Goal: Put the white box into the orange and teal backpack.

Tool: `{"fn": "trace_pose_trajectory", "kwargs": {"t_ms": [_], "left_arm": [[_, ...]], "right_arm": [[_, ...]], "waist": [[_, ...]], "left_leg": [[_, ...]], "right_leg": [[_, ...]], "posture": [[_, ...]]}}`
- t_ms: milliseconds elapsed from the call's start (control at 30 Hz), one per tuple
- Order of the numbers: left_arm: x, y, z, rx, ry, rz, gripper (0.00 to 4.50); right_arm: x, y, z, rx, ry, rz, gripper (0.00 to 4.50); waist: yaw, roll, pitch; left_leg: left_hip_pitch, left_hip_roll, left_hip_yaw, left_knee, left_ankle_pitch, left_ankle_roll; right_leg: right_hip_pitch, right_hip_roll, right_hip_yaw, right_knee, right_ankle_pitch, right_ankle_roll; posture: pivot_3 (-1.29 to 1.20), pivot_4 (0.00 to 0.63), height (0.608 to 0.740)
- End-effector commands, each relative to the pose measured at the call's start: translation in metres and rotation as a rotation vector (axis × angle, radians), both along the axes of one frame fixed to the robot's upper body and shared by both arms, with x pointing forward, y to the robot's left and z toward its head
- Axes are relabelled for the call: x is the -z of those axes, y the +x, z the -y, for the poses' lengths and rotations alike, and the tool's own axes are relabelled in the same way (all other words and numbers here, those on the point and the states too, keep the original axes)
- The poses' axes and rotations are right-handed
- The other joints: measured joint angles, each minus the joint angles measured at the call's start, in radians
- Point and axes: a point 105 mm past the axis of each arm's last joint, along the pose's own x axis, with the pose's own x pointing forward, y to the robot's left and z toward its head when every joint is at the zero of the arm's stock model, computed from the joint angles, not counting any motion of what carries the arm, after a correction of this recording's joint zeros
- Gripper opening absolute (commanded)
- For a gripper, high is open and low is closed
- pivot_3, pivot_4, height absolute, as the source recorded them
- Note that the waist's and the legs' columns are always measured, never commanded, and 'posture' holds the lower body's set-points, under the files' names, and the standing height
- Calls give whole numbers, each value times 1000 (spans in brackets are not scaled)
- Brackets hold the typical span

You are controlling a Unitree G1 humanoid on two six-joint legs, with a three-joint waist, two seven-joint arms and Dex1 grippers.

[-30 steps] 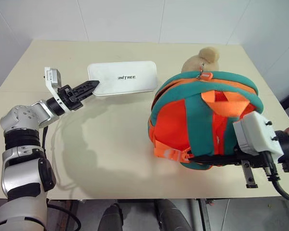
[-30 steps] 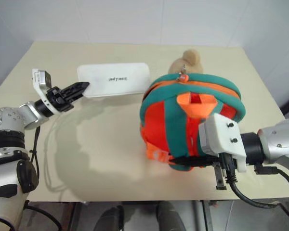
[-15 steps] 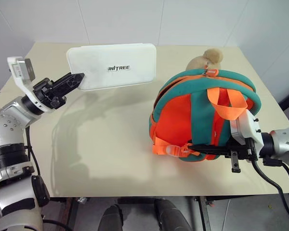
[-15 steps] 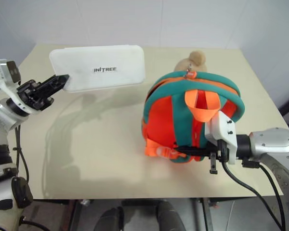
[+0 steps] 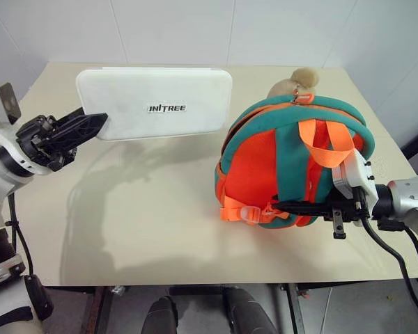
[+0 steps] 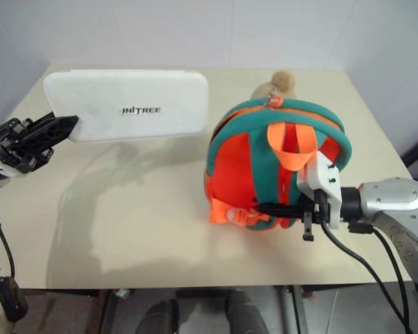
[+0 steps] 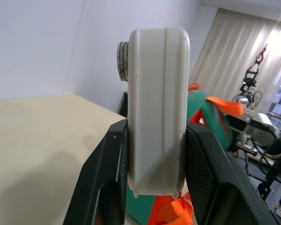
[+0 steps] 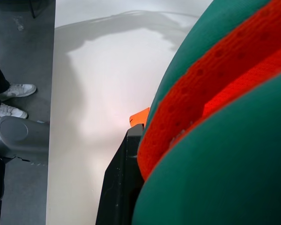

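White tiled walls close in behind a beige table (image 5: 160, 209), and from the head views the whole job is laid out on it. The left gripper (image 5: 90, 127) sits at the left edge of the scene, clamped on the short end of the white box (image 5: 157, 102), which hangs clear of the tabletop with its lettered face toward the camera and its far end reaching toward the bag. To my eye it is carried high like that so it can pass over the bag's top rim instead of bumping its side. The orange and teal backpack (image 5: 285, 167) stands on the right half of the table, strap side toward the camera, a tan plush charm (image 5: 297, 78) behind its top. The right gripper (image 6: 268, 207) is pinched shut on the lower part of the bag near the straps, seemingly to steady it upright.

Seen from the left wrist, the two black fingers (image 7: 105, 183) press both broad faces of the box, its edge standing between them, with the backpack's orange strap beyond.

Seen from the right wrist, teal and orange fabric sits against one black finger (image 8: 124, 187), with table beyond. A person's shoes (image 8: 11, 91) stand on the floor past the table edge.
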Motion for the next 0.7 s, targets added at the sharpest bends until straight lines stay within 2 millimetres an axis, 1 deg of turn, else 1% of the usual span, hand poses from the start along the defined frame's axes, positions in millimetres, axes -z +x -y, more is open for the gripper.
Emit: {"fn": "trace_pose_trajectory", "kwargs": {"t_ms": [33,167,233,300,367,433,700], "left_arm": [[-11,-20,6,43,19,51,1319],[-1,-19,10,23,66,31,1319],[8,-10,15,-1,132,34,1319],[11,-4,17,-13,167,49,1319],[7,1,17,-34,172,87,1319],[7,4,20,-31,205,107,1319],[-1,6,39,79,251,150,1319]], "right_arm": [[-7,-1,-2,-25,2,19,129],[-8,1,-3,-33,-1,16,129],[-9,0,-4,-46,-8,14,129],[-10,0,-5,-51,-6,15,129],[-10,1,-5,-47,-6,17,129],[-10,1,-4,-43,-7,16,129],[-8,-1,-2,-24,-1,13,129]], "waist": [[-1,0,0],[-1,0,0],[-1,0,0],[0,0,0],[1,0,0],[1,0,0],[2,0,0]], "left_leg": [[0,0,0,0,0,0],[1,0,0,0,0,0],[1,0,0,0,0,0],[2,0,0,0,0,0],[2,0,0,0,0,0],[2,0,0,0,0,0],[2,0,0,-1,0,1]], "right_leg": [[0,0,0,0,0,0],[0,0,0,0,0,0],[0,0,0,0,0,0],[2,0,0,-1,0,0],[2,0,0,-1,0,0],[2,0,0,-1,0,-1],[2,0,0,-2,0,0]], "posture": [[0,150,740],[0,150,740],[0,150,740],[0,150,740],[0,150,740],[0,150,740],[0,150,740]]}}
